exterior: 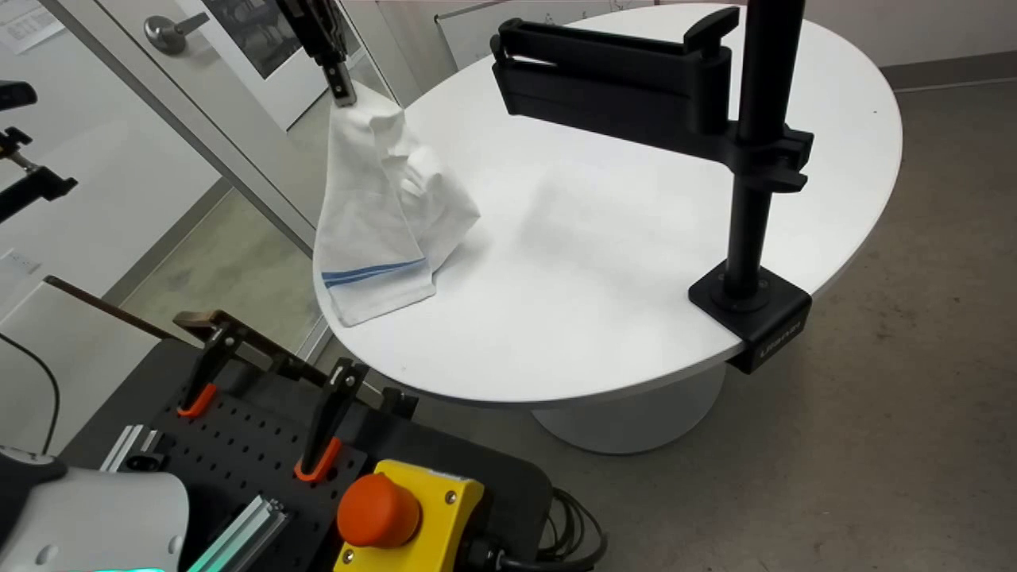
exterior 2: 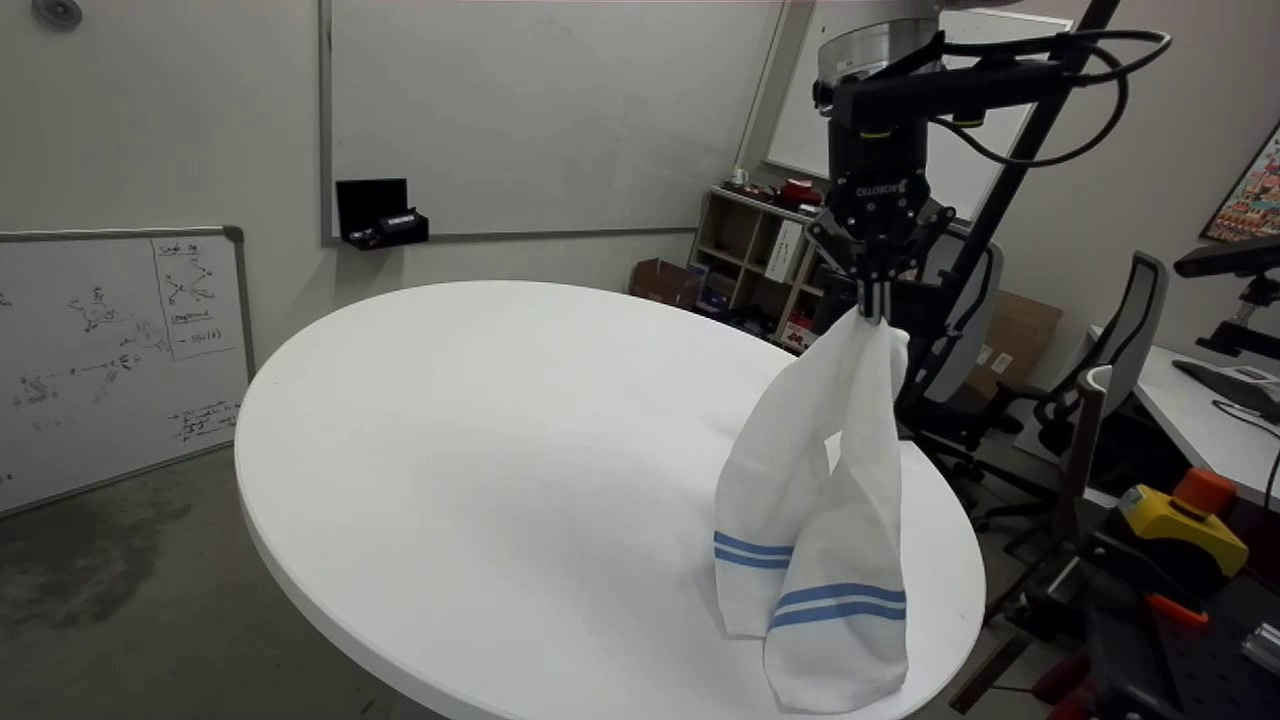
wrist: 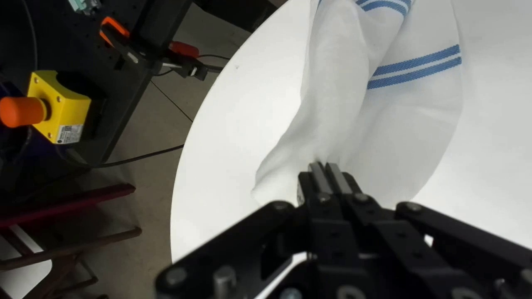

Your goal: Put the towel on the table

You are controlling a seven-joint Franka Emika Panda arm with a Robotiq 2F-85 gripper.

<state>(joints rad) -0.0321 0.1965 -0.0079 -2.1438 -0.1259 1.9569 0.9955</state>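
A white towel (exterior: pixel 369 199) with blue stripes hangs from my gripper (exterior: pixel 343 99) in an exterior view. The towel (exterior 2: pixel 845 530) and gripper (exterior 2: pixel 873 312) also show in an exterior view, with the striped ends hanging down. In the wrist view the gripper (wrist: pixel 325 166) is shut on the towel (wrist: pixel 336 83) at its upper part. The towel is over the near edge region of the round white table (exterior: pixel 572 334), which also shows in an exterior view (exterior 2: pixel 450 560). Its lower ends are at or just above the tabletop; I cannot tell if they touch.
A black clamp stand (exterior: pixel 747 294) with a folded black holder (exterior: pixel 612 87) is fixed to the table edge. A black cart with clamps and a yellow emergency-stop box (exterior: pixel 429 508) stands beside the table. A glass door (exterior: pixel 262 143) and chairs (exterior 2: pixel 1135 320) are nearby.
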